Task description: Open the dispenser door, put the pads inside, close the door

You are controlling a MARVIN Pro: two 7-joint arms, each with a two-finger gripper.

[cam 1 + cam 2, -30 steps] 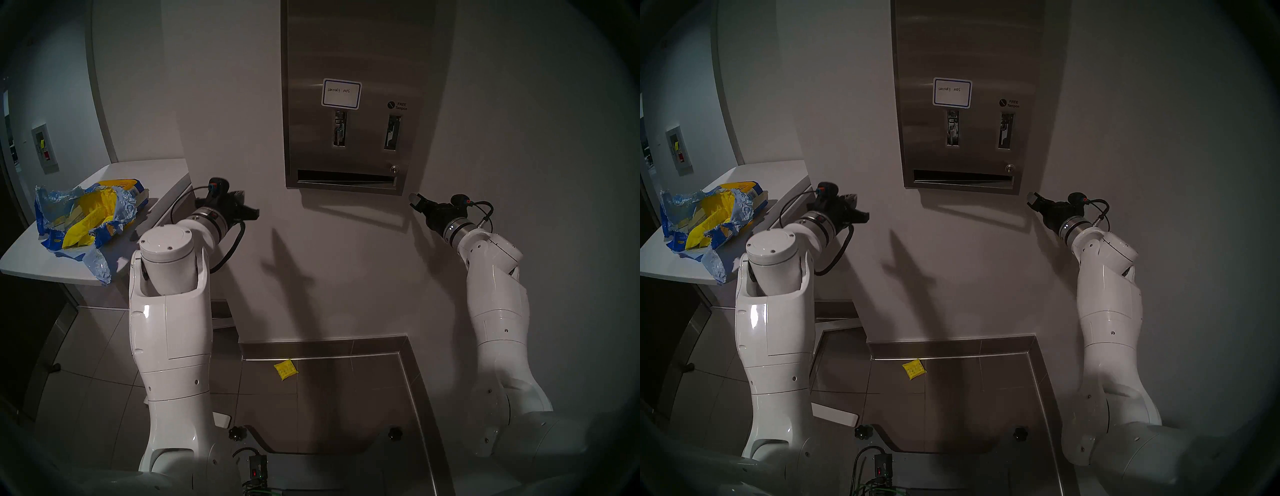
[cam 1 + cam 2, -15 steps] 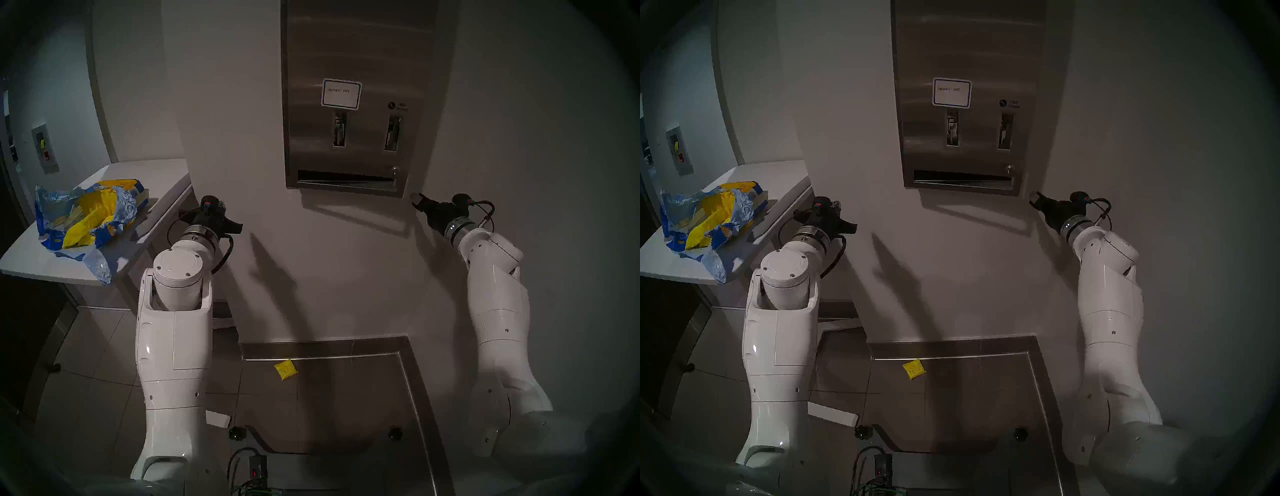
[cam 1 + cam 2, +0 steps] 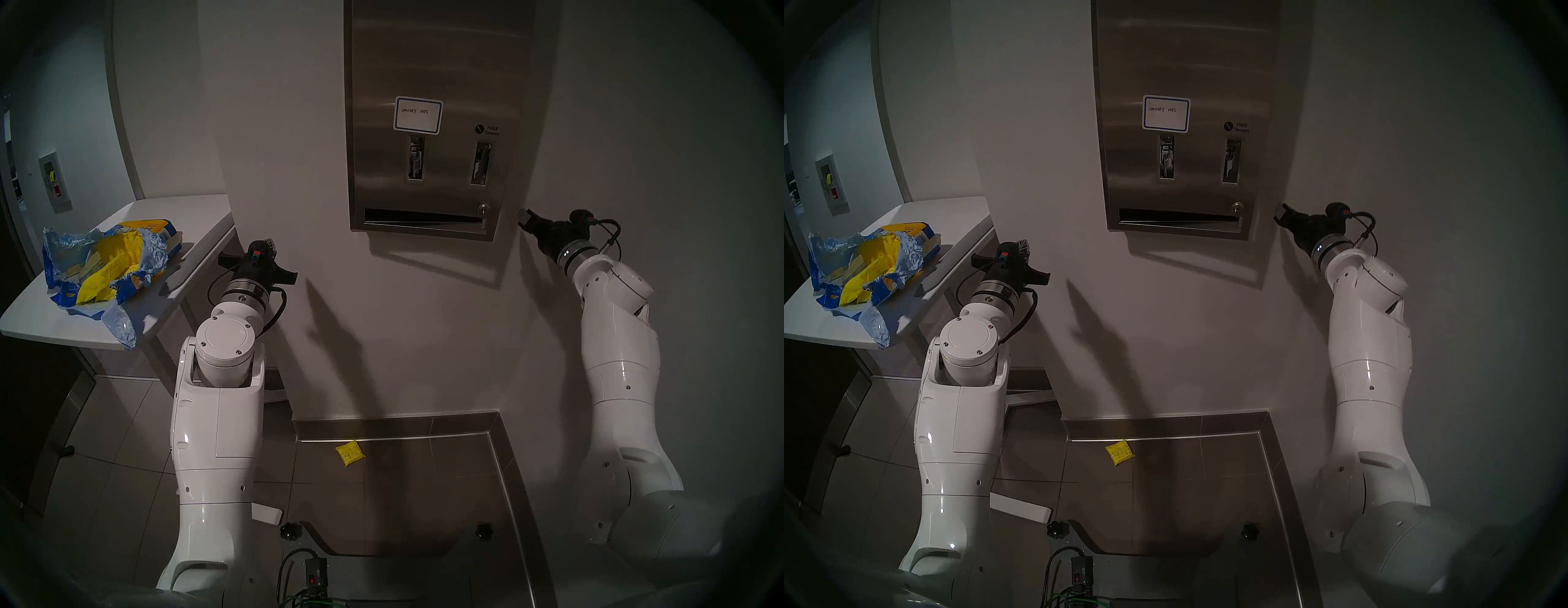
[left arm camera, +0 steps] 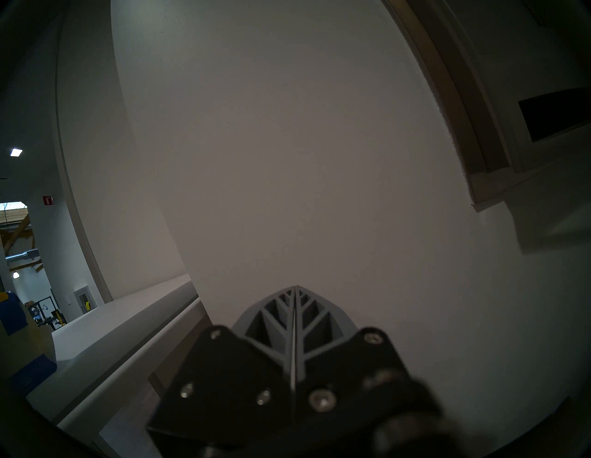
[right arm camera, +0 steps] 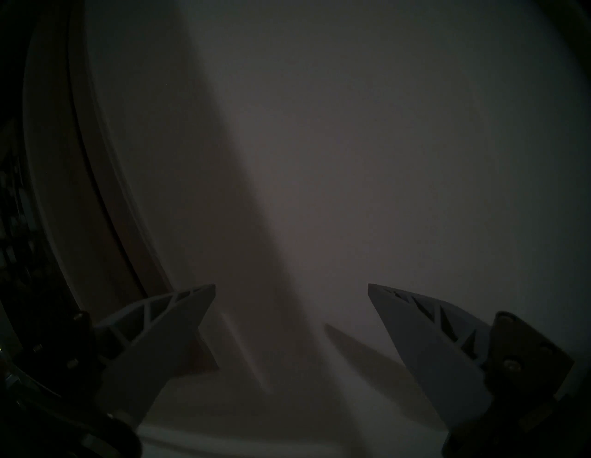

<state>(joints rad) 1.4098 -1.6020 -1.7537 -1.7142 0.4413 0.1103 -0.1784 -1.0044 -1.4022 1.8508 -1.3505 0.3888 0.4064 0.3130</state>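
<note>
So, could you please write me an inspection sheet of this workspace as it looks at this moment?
Surface: white table, only a torn blue-and-yellow bag on it.
Job's things: dispenser door closed; one yellow pad on the floor tiles.
Clutter: nothing seen besides the bag.
Grippers: left hand shut, empty; right hand open, empty, beside the dispenser's lower right corner.
Cables: black cable looped at the left wrist.
Surroundings: white wall, grey baseboard.

"FREE Tampon" on dispenser door [image 3: 441,59]
</note>
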